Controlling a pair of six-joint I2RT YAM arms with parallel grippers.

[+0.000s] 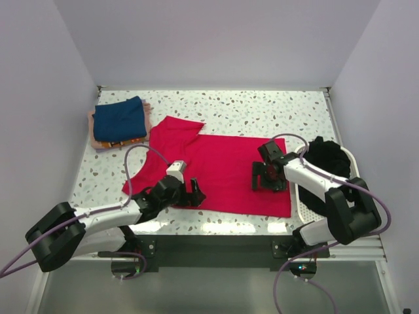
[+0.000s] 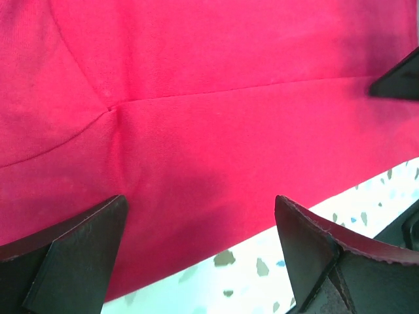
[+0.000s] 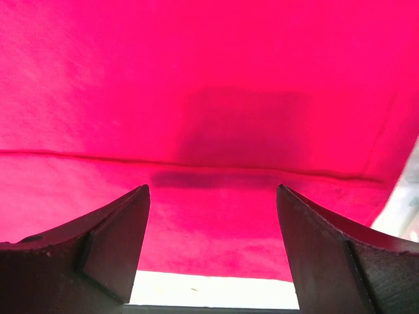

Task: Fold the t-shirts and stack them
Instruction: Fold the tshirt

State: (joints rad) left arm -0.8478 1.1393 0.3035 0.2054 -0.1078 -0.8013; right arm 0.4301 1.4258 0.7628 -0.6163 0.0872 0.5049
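Note:
A crimson-red t-shirt (image 1: 222,167) lies spread flat across the middle of the speckled table, partly folded, one sleeve pointing toward the back left. Its cloth fills the left wrist view (image 2: 209,118) and the right wrist view (image 3: 209,98). My left gripper (image 1: 195,194) hovers open over the shirt's near edge, nothing between its fingers (image 2: 78,255). My right gripper (image 1: 268,176) stands open over the shirt's right part, also with nothing in it. Folded shirts are stacked at the back left, a navy blue one (image 1: 119,119) on top of a pale pink one (image 1: 98,139). Black shirts (image 1: 328,159) sit bunched in the basket.
A white perforated basket (image 1: 308,199) stands at the right edge of the table, beside my right arm. The shirt's near edge (image 2: 262,275) runs just under the left fingers. White walls close in the left, back and right sides.

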